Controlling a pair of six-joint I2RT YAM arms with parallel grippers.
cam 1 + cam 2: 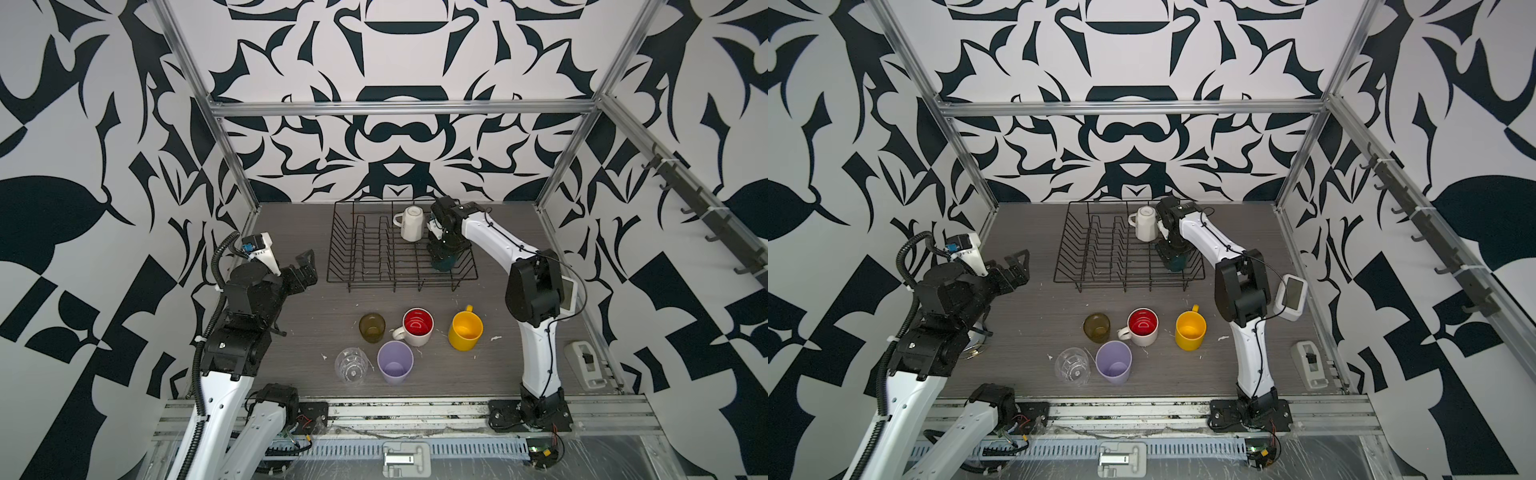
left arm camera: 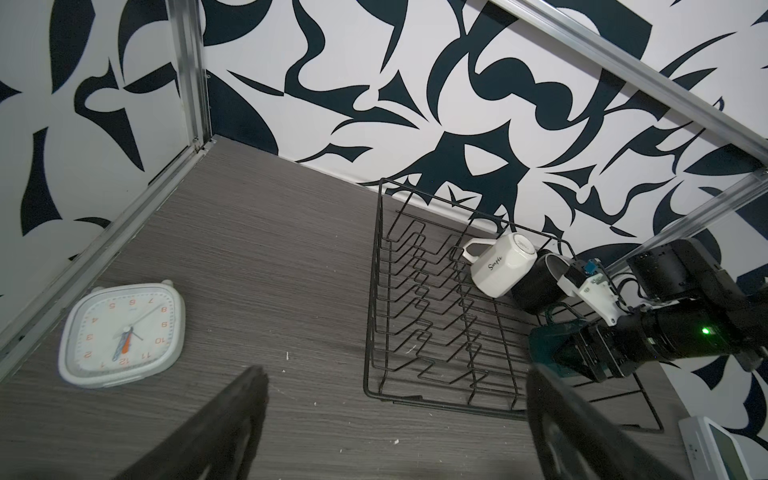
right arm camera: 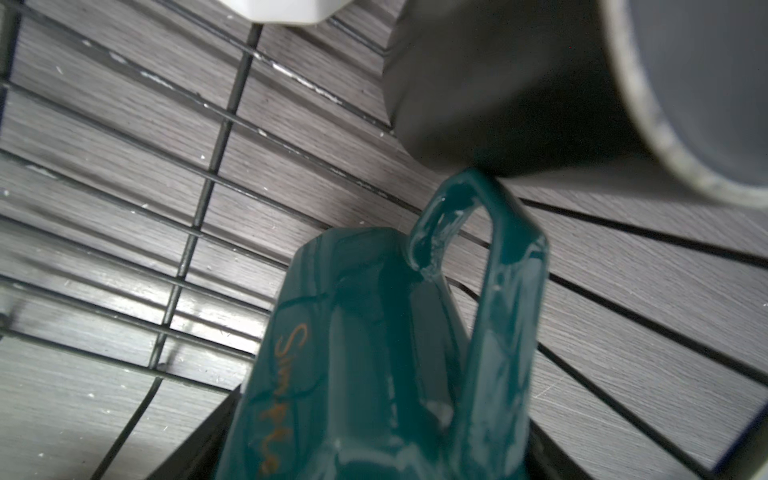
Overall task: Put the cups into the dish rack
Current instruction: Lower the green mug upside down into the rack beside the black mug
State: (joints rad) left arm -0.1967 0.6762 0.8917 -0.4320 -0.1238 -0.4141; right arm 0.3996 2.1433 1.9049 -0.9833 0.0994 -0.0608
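Inside rack (image 1: 360, 258) three cups (image 1: 411, 224), five outside

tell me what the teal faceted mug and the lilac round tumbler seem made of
Teal faceted mug: probably glazed ceramic, glossy, with bright reflections along its thick handle. Lilac round tumbler: likely plastic, matte, thin-walled with an even dull surface.

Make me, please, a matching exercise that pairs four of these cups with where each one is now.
Cups:
1 white mug
2 teal mug
3 yellow mug
4 clear glass

Places:
A between the jaws of the right gripper
B base up in the dish rack
C on the table, beside the lilac tumbler
D on the table, right of the red-inside mug in both top views

Pairs: 1-B, 2-A, 3-D, 4-C
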